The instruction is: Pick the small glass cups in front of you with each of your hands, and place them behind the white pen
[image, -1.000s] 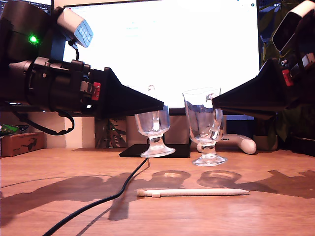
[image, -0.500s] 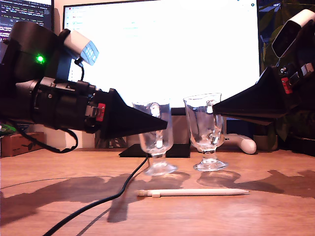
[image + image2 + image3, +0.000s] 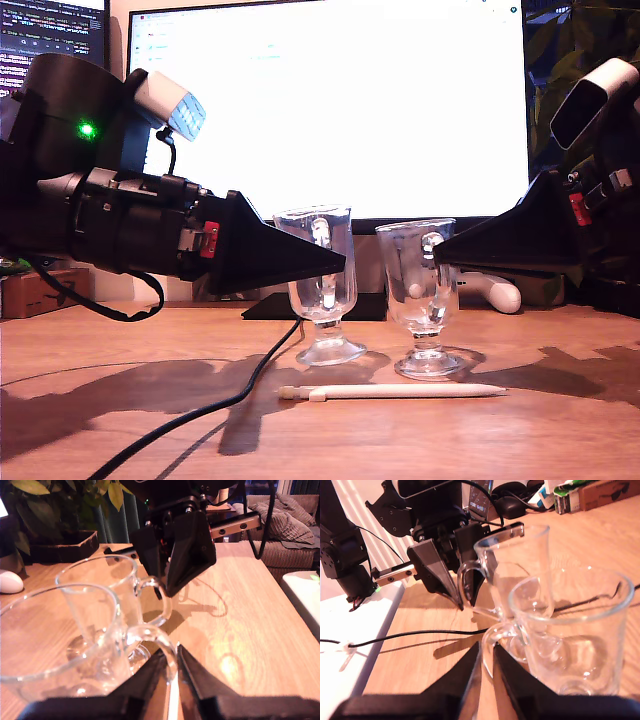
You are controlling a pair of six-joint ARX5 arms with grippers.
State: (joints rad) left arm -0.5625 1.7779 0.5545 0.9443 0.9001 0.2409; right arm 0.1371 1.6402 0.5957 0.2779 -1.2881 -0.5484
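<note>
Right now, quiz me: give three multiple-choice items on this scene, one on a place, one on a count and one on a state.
1. In the exterior view, the white pen lies:
A. in front of the cups
B. behind the cups
C. inside a cup

2. Glass cups in view:
A. one
B. two
C. three

3. My first gripper is:
A. open, clear of everything
B. shut on a cup's handle
C. holding the pen

Key:
1. A: the pen lies nearer the exterior camera than both cup feet.
2. B: there is the first glass cup at my first gripper and the second glass cup beside it, and no others.
3. B: the first wrist view shows the jaws closed around the near cup's handle.
</note>
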